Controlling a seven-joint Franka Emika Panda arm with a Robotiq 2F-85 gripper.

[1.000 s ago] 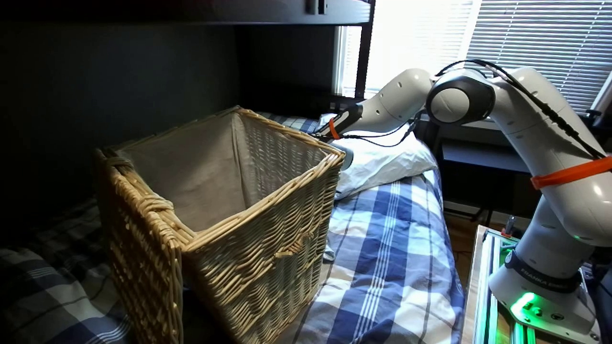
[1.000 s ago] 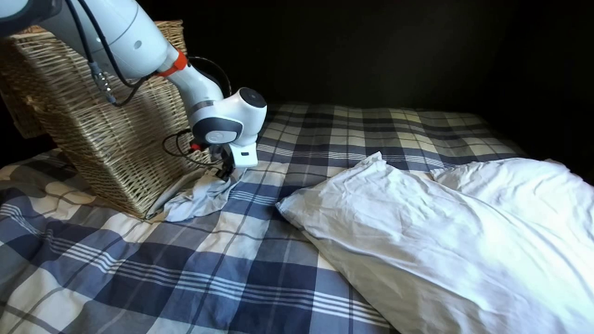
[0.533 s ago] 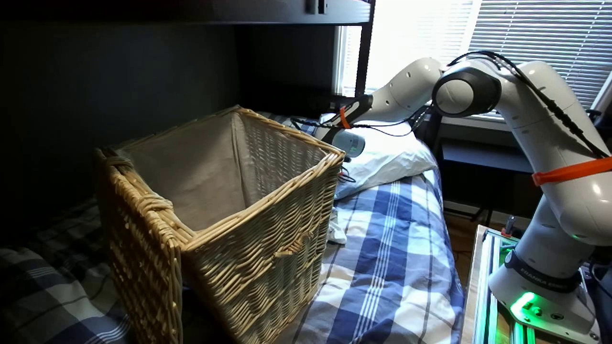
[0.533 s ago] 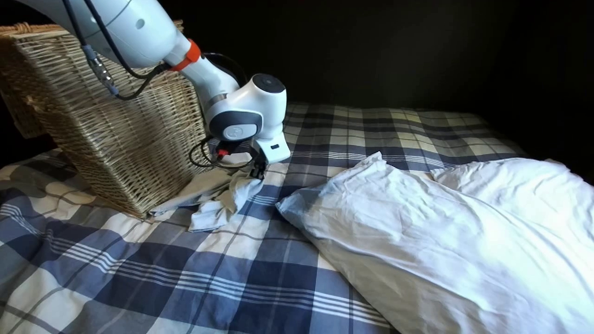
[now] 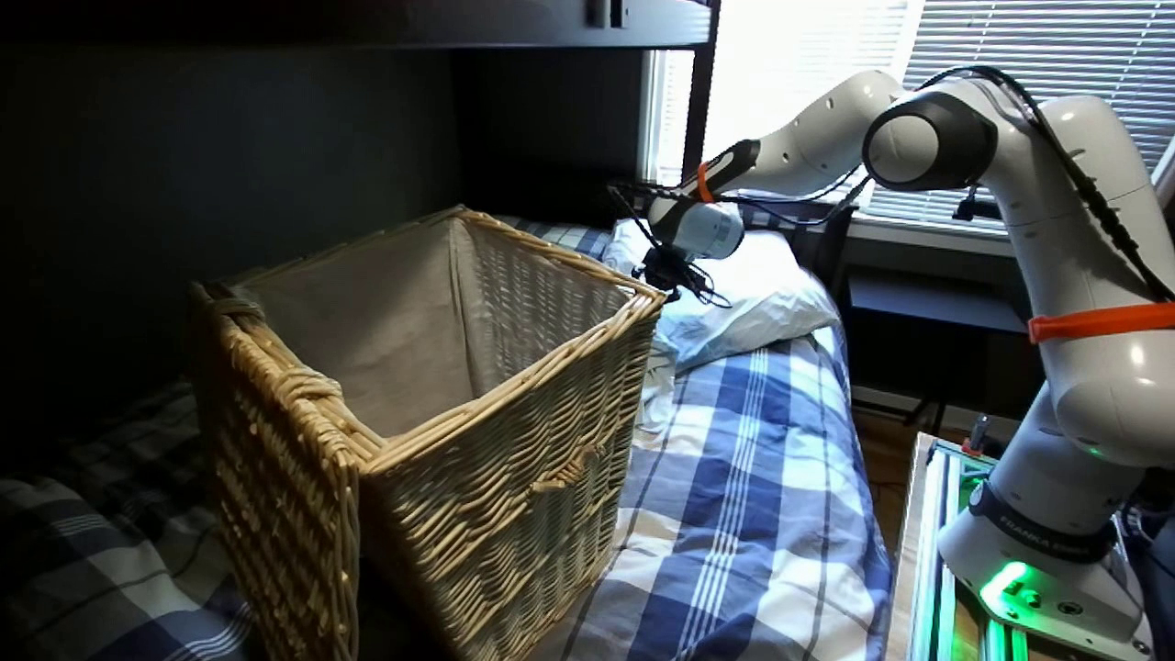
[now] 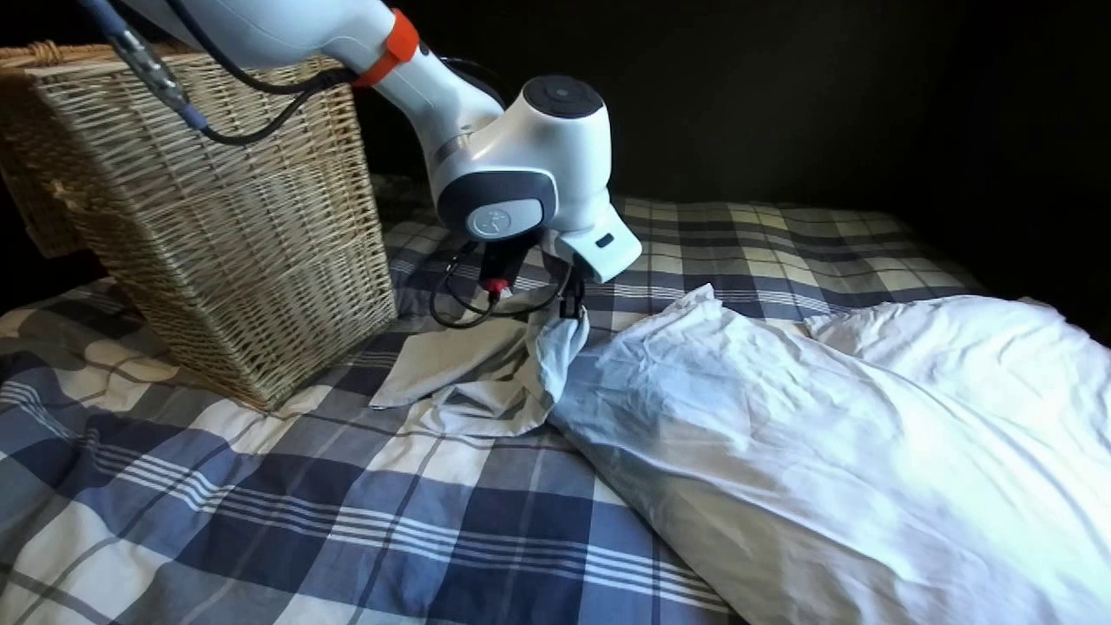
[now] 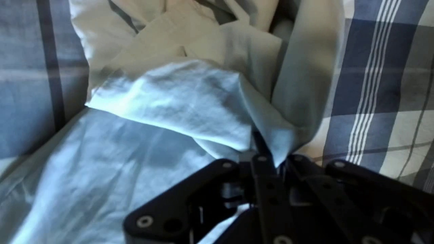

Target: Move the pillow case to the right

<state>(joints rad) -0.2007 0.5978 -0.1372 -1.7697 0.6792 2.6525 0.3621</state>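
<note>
The pillow case is a crumpled pale grey-white cloth. In an exterior view the pillow case (image 6: 469,369) hangs from my gripper (image 6: 571,308), its lower part spread on the plaid bedding between the basket and the pillow. In an exterior view the pillow case (image 5: 657,390) shows partly behind the basket, which hides the rest. In the wrist view my gripper (image 7: 276,159) is shut on a pinched fold of the pillow case (image 7: 190,98). The fold is lifted above the bed, and the fingertips are partly covered by the cloth.
A wicker basket (image 5: 514,459) with a cloth lining stands on the bed; it also shows in an exterior view (image 6: 243,217). A large white pillow (image 6: 781,434) lies close beside the pillow case and shows below it in the wrist view (image 7: 101,176). Plaid bedding (image 6: 391,529) covers the bed.
My gripper has moved away from the basket towards the white pillow and risen, dragging the pillow case along. The cloth has come out from beside the basket and now reaches the pillow's edge.
</note>
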